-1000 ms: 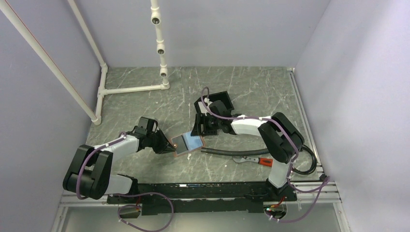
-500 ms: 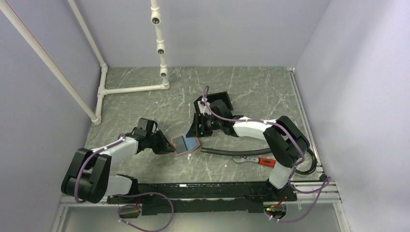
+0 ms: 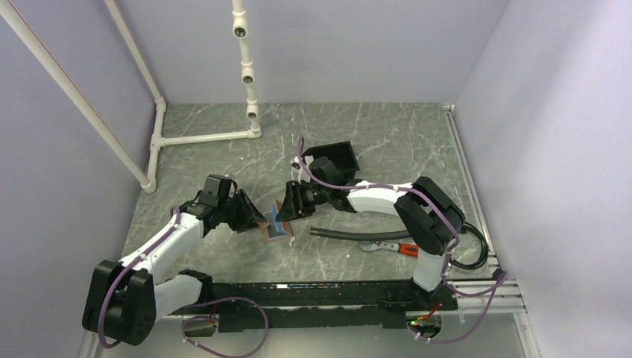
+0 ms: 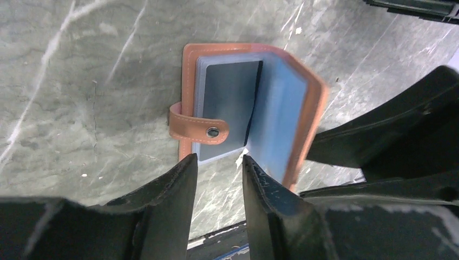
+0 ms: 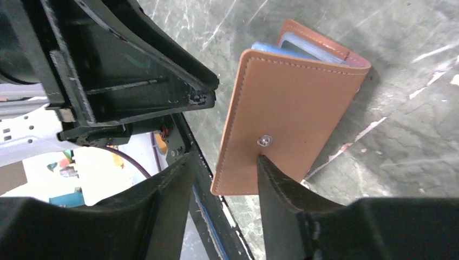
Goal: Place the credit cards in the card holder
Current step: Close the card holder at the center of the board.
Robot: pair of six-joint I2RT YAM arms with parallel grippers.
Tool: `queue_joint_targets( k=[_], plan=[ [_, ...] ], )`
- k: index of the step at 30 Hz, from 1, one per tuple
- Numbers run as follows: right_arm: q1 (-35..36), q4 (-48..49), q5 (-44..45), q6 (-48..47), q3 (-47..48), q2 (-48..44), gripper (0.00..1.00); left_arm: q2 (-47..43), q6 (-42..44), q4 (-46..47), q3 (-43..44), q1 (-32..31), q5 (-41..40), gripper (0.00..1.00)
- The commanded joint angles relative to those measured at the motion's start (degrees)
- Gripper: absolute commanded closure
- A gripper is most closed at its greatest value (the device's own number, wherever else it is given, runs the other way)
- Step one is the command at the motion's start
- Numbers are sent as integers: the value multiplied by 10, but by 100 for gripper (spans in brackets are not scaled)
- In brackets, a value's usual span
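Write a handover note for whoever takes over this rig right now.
Left gripper: open, empty, just short of the card holder.
Right gripper: open, one finger against the holder's raised cover.
Card holder: on the table, half open; a dark credit card sits inside.
Done: that card is in. Left: no loose card in view; just fold the holder's cover shut.

Top view: moderately bright, even soft light from above. Faint diffuse shadows on bench [image 3: 223, 160]. Sharp throughout, no glare.

Left wrist: holder [image 4: 227, 108] crisp at left, right flap smeared by motion blur. Left gripper fingers [image 4: 168, 200] black, detail lost.

Right wrist: holder stitching sharp, soft shadow on bench to its right. Blown-out white patch bottom left. Right gripper fingers [image 5: 292, 211] dark, soft.
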Motion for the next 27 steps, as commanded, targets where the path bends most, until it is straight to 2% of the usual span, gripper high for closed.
queue_joint_targets(
  k=[1,3,8,16,18,22,27],
  plan=[
    [6,43,-30,21,18,25,54,1,9,-30,35,9,-29,55],
    [8,52,-30,25,20,39,57,-2,11,-26,32,17,-26,50],
    [9,28,-15,8,29,59,63,14,16,-24,33,28,-12,51],
    [11,-18,2,-36,27,38,62,39,19,12,18,28,31,53],
    [12,-30,-9,-50,34,44,62,32,14,28,6,29,27,50],
    [15,-61,-28,-74,53,54,61,48,33,54,5,36,13,38],
    [20,-131,13,-129,67,36,57,103,21,121,-2,52,64,37]
  ],
)
